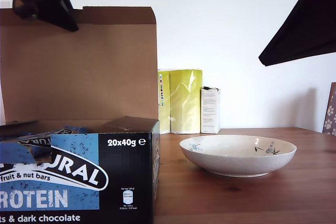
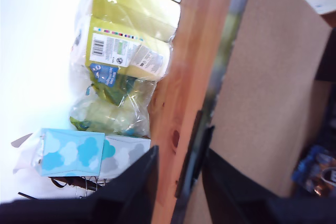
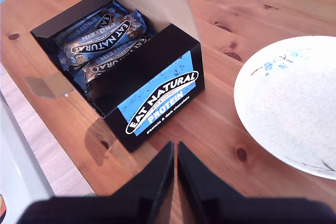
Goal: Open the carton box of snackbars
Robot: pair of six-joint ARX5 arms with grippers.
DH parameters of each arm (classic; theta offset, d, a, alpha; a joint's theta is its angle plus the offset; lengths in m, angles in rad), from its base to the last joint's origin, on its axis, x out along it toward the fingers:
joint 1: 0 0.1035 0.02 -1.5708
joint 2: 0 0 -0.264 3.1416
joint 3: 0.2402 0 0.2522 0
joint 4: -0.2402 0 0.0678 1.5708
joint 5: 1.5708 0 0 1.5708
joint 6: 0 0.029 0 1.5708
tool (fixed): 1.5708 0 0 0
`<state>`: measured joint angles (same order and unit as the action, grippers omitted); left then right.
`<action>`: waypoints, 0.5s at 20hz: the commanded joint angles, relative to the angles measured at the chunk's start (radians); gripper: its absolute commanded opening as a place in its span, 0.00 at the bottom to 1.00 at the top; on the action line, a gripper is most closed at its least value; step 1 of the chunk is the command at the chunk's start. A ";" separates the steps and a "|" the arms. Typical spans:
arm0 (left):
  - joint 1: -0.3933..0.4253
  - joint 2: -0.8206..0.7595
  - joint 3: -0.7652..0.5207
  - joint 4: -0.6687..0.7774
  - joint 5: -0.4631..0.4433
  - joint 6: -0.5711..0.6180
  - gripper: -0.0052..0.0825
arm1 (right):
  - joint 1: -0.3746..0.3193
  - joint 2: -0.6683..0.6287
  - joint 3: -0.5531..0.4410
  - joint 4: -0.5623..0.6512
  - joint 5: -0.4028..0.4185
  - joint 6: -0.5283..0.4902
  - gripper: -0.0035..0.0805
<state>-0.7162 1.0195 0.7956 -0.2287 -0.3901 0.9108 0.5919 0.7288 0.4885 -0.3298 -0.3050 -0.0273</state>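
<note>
The first gripper (image 2: 178, 182) has its jaws on either side of the raised lid's (image 2: 268, 77) top edge: in the first wrist view the thin cardboard edge runs down between the two dark fingers. They don't look closed on it: they stand apart around it, with a clear gap. In the exterior view this gripper (image 1: 44, 1) sits near the middle of the lid's (image 1: 79, 64) top edge, on that view's left.

The second gripper (image 3: 176, 182) has its jaws together, almost touching, holding nothing. It hangs above the tabletop (image 3: 226, 124), just short of the carton box (image 3: 157, 95), and appears in the exterior view only as a dark shape at the upper right.

The carton box (image 1: 79, 171) stands on the tabletop (image 1: 236, 198) at the exterior view's left, beside a white bowl (image 1: 238, 154). Its lid stands about upright, brown inside facing the camera, and the snackbars (image 3: 102, 38) lie exposed in rows inside.

Judged from this, the opening is essentially done: the lid is fully lifted and the contents are reachable. What probably remains is for the first gripper to move away, and the lid may or may not stay up unaided. A small side flap (image 3: 47, 85) lies folded outward.
</note>
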 commanded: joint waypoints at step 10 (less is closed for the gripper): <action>0.185 0.161 -0.012 0.223 0.175 -0.005 0.35 | 0.010 0.002 0.000 0.003 -0.010 0.000 0.03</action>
<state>-0.5385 1.1473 0.7956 -0.0185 -0.2218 0.9142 0.5976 0.7288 0.4885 -0.3298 -0.3077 -0.0273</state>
